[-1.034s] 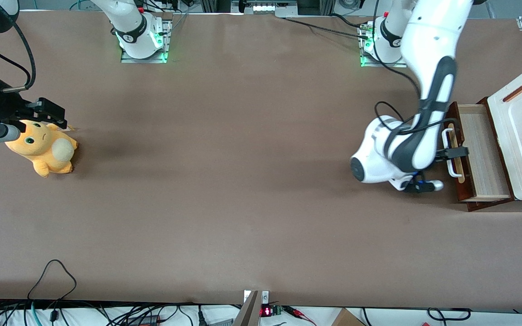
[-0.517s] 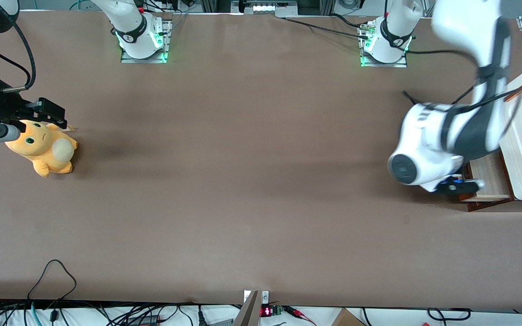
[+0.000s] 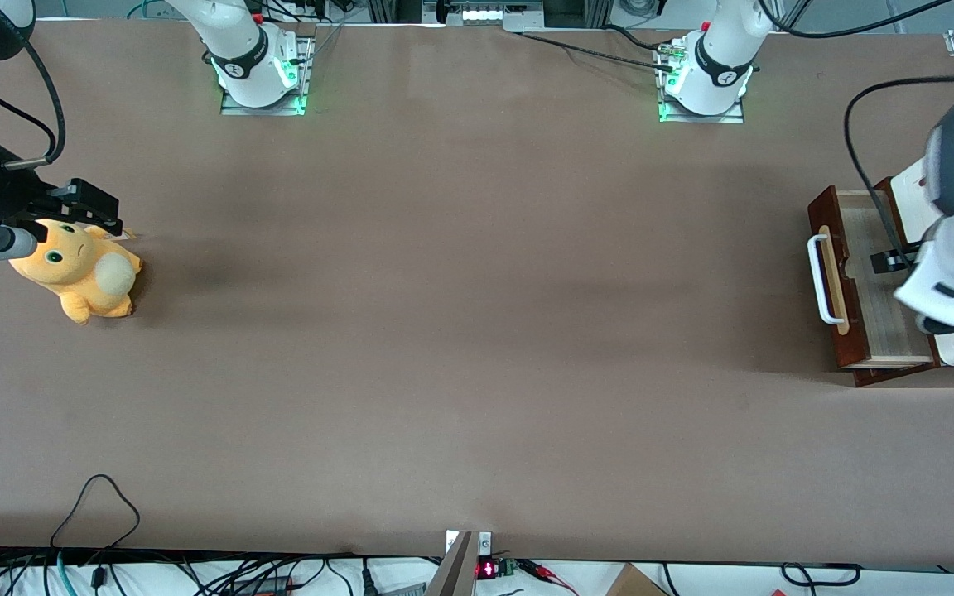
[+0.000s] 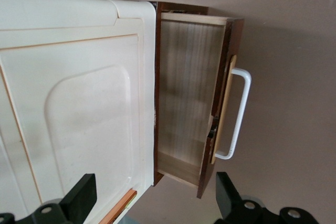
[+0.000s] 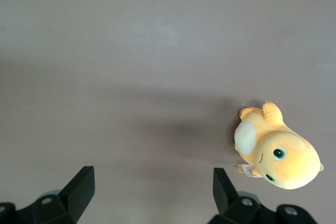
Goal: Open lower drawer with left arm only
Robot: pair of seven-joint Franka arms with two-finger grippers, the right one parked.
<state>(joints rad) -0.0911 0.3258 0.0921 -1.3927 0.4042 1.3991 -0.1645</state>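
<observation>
Even overhead light, soft shadows, sharp.

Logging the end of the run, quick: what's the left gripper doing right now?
Left gripper: open, holding nothing, raised above the white cabinet and the pulled-out lower drawer, clear of its white loop handle.

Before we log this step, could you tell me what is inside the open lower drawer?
Only bare pale wood shows inside the lower drawer; its part under the cabinet is hidden. The open gripper hovers above.
</observation>
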